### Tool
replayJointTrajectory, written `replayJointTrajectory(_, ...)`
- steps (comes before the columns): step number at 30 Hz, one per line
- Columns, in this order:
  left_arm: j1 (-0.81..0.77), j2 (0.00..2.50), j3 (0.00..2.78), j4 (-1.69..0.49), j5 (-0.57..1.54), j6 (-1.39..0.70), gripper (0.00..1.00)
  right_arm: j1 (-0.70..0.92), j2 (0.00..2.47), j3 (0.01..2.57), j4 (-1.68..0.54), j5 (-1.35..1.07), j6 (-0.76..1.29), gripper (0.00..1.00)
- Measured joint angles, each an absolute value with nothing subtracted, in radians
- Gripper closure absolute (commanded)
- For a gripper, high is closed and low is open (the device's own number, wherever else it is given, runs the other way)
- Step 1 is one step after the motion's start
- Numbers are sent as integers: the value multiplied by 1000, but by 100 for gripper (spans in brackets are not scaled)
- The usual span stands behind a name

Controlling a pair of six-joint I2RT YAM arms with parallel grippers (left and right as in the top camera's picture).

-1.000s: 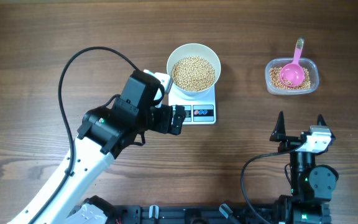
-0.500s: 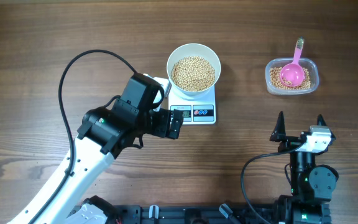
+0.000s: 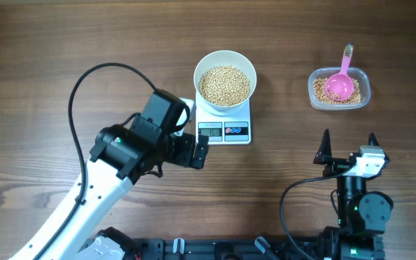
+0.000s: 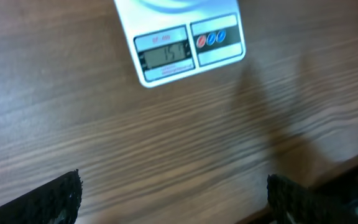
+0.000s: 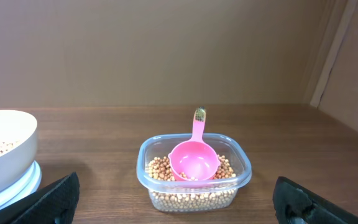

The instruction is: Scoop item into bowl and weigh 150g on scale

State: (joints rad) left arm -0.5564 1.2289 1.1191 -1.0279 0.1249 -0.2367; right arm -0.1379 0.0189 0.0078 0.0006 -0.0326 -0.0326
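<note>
Overhead: white bowl (image 3: 226,53) filled with beige beans (image 3: 224,84) sits on the scale (image 3: 224,131) at mid-counter (image 3: 49,43); more beans lie in a clear tub (image 3: 367,92) off to the right, with a pink scoop (image 3: 341,85) resting in them. Left fingers (image 4: 58,199) are spread wide and empty, hovering over bare wood just in front of the scale's display, its digits showing just over 150. Right fingers (image 3: 326,150) are also wide, holding nothing, around mid-counter, a little in front of the tub.
</note>
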Motion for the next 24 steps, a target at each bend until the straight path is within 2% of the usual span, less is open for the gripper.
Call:
replayJointTrajectory(5, -556, 1131, 1095, -1039, 109, -237, 0, -138, 19, 8, 1, -33, -33, 0)
replayJointTrajectory(12, -548, 853, 925, -833, 82, -237, 0, -138, 19, 8, 1, -33, -33, 0)
replayJointTrajectory(24, -356, 546, 574, -461, 72, -237, 0, -138, 18, 8, 1, -33, -32, 0)
